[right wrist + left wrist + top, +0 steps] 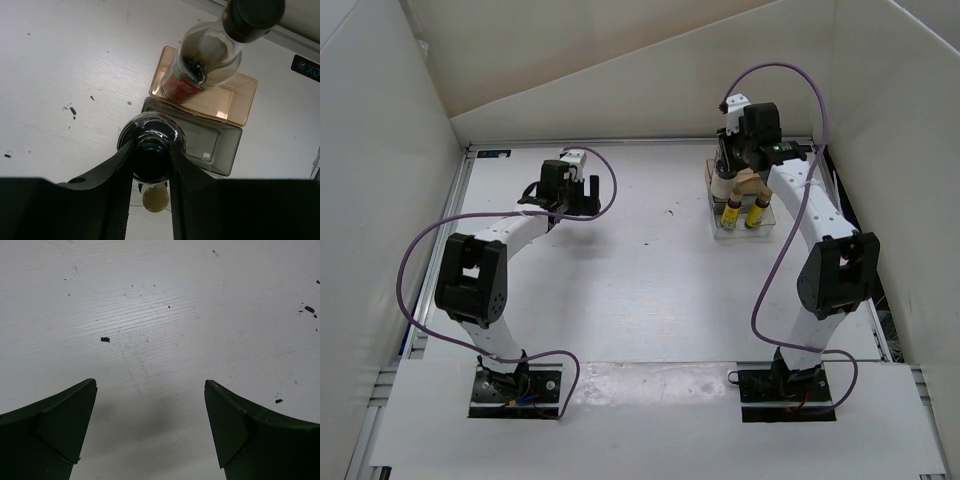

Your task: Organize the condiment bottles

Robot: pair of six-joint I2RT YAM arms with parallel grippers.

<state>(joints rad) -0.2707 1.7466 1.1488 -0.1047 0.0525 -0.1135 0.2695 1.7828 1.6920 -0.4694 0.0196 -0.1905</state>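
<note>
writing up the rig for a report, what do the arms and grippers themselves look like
Both the left arm and right arm have white link shells with chunky black joint housings, on black base plates. A thin purple cable loops loosely from base to wrist on each. The left gripper and right gripper have dark, greenish-black wedge-shaped fingers.

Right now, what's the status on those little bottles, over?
Left tool open, over the table. Right tool shut on tall bottle's neck at the rack's grey bin. Another tall bottle stands in tan bin. Nothing seen blocking.
</note>
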